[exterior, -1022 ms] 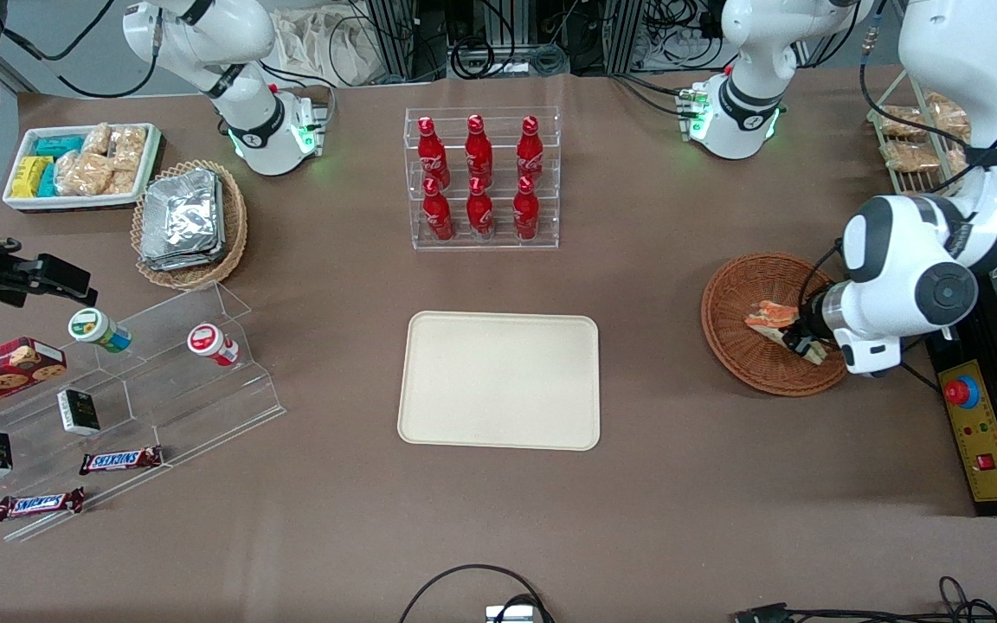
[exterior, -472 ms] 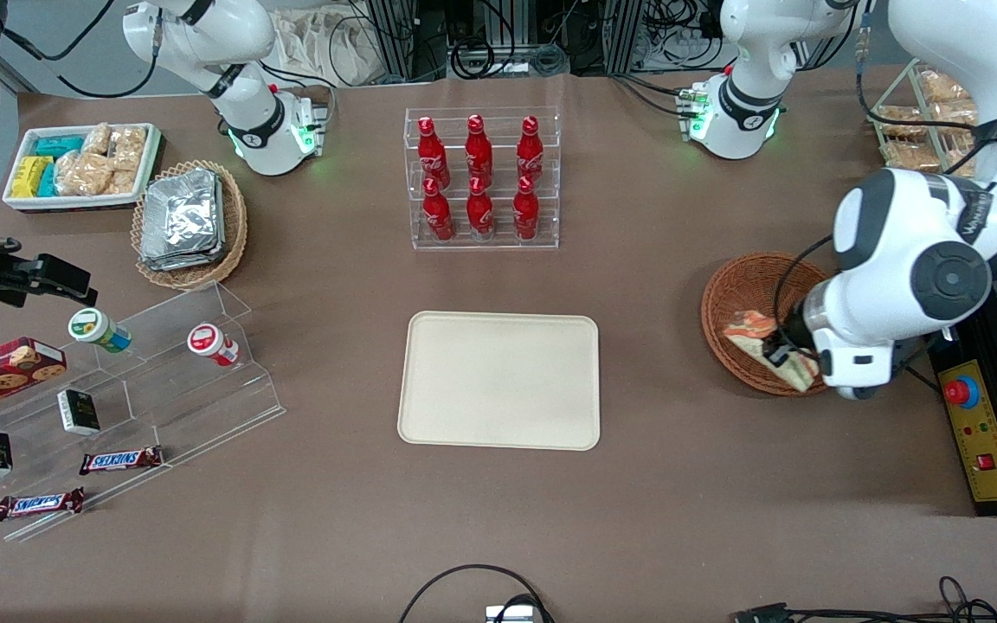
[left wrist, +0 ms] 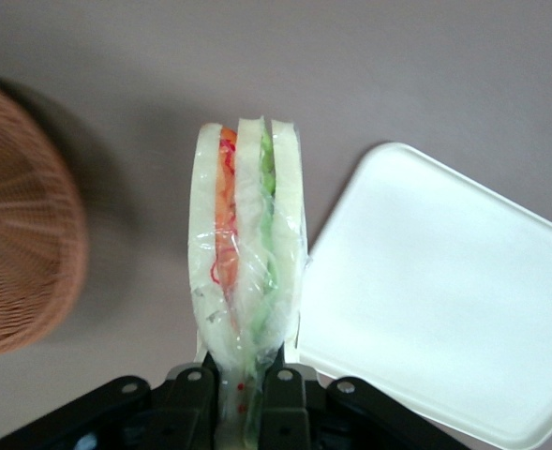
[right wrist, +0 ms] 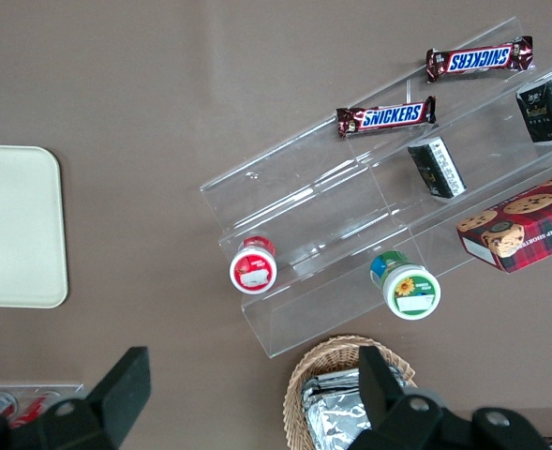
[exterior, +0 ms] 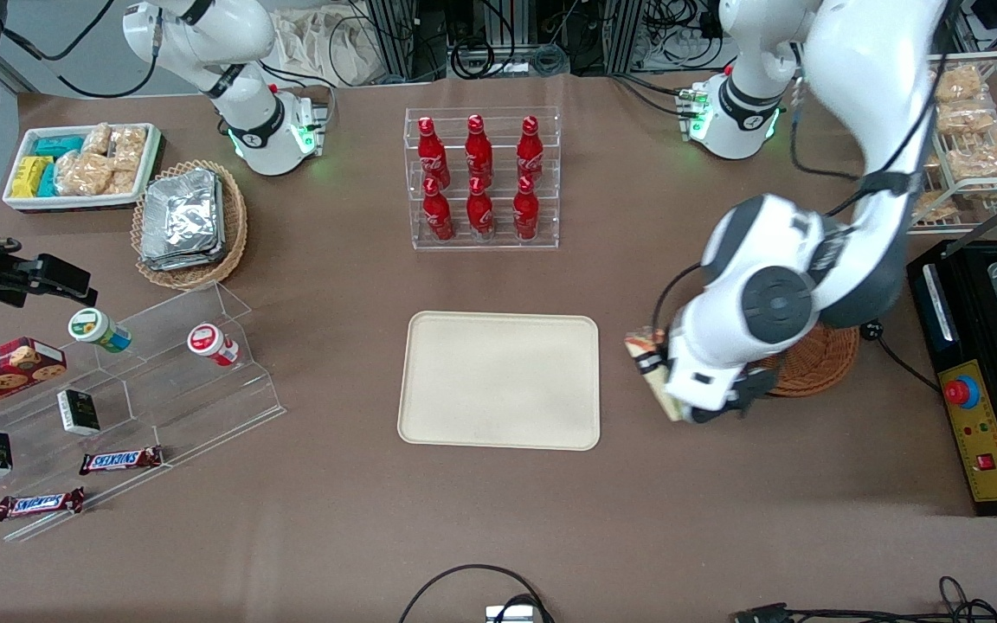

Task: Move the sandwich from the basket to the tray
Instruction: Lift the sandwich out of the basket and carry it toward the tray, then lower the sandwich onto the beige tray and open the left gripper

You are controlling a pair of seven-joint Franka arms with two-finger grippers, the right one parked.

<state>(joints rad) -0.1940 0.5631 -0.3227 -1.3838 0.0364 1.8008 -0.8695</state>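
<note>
Gripper [left wrist: 243,394] clamped narrowly on wrapped sandwich [left wrist: 246,267], fingers [left wrist: 193,398] pinching its lower tip, wedge upright. Held above bare table between tray [exterior: 498,381] and basket [exterior: 819,363]. Tray just beside gripper; basket near, toward working arm's end, partly hidden by arm.

The gripper [exterior: 656,368] is no longer down in the basket [exterior: 819,363]; over the last second it lifts out and swings sideways toward the tray [exterior: 498,381], so it now hangs above the bare table between the two, just beside the tray's edge. The sandwich [exterior: 647,363] leaves the basket with it, clamped between the fingers [left wrist: 193,394], wrapped in clear film. The arm's big white joint, earlier beside the basket, now covers most of it from the front
</note>
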